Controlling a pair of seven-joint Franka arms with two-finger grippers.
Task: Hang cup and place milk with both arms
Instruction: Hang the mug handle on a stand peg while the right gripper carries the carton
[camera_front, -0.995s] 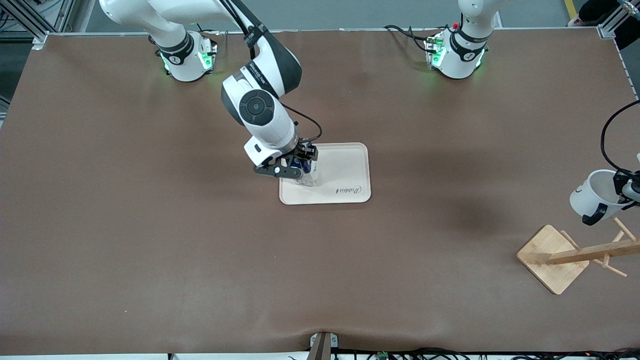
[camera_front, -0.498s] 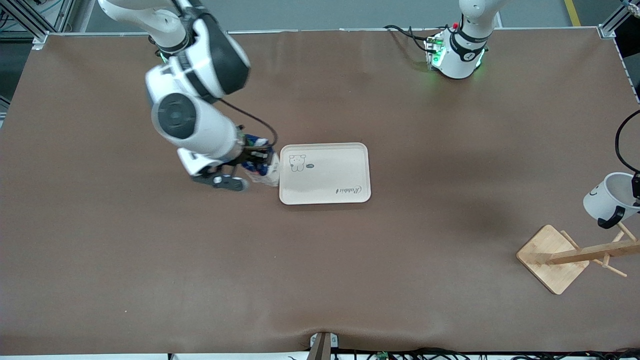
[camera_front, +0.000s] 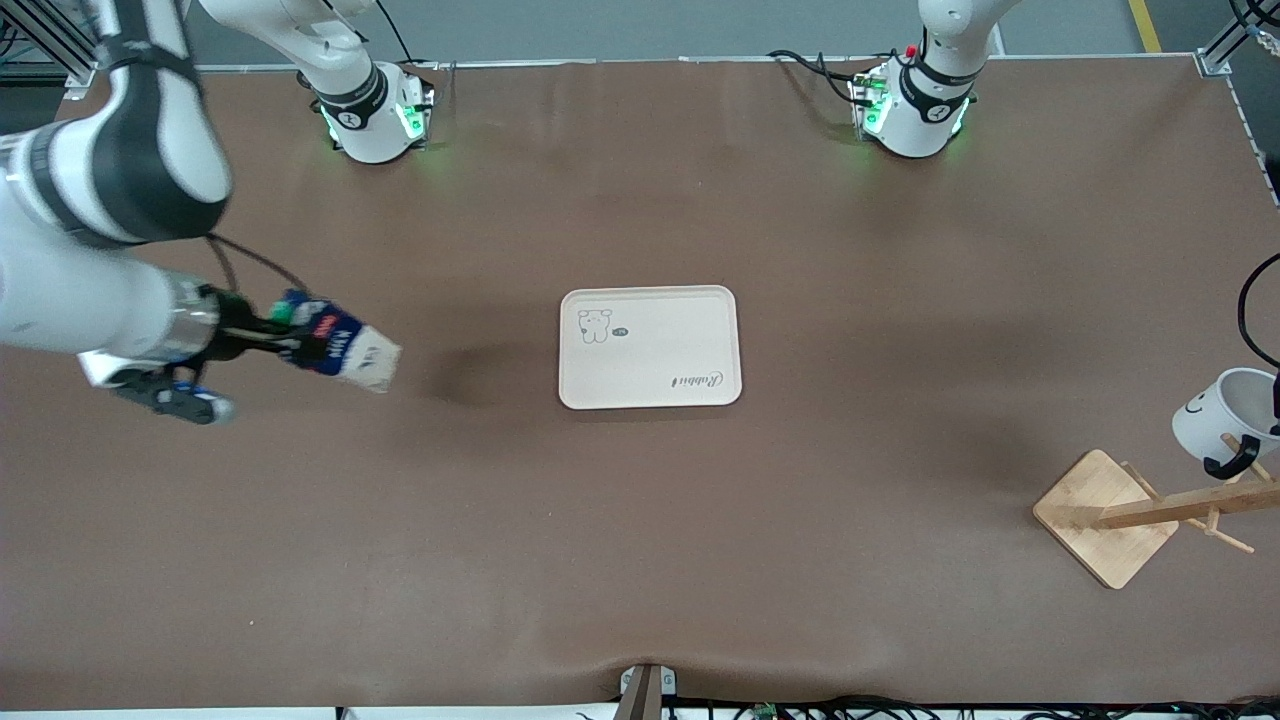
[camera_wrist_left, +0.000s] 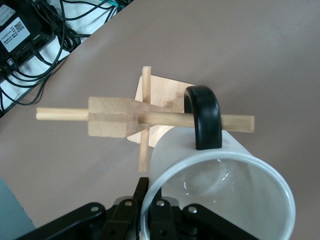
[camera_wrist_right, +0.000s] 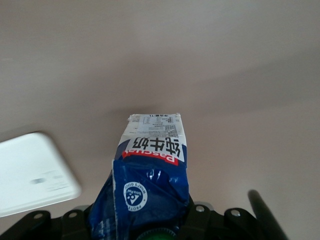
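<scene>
My right gripper (camera_front: 268, 335) is shut on the dark blue top of the milk carton (camera_front: 340, 345) and holds it tilted above the bare table, toward the right arm's end and away from the tray. In the right wrist view the carton (camera_wrist_right: 152, 170) fills the jaws of the right gripper (camera_wrist_right: 156, 231). My left gripper (camera_wrist_left: 148, 192) is shut on the rim of the white cup (camera_wrist_left: 220, 195), which hangs over the wooden rack (camera_front: 1190, 503). The cup's black handle (camera_wrist_left: 202, 117) crosses a rack peg (camera_wrist_left: 235, 122); I cannot tell whether the peg is through it. The cup (camera_front: 1222, 412) shows its smiley face.
A cream tray (camera_front: 650, 345) with a small bear drawing lies empty mid-table; its corner shows in the right wrist view (camera_wrist_right: 30, 172). The rack's square base (camera_front: 1105, 515) stands near the table's edge at the left arm's end. Cables lie off the table edge (camera_wrist_left: 30, 45).
The right arm swung the milk off the tray and away toward the right arm's end, tilting it. The left gripper lowered the cup closer to the rack's pegs.
</scene>
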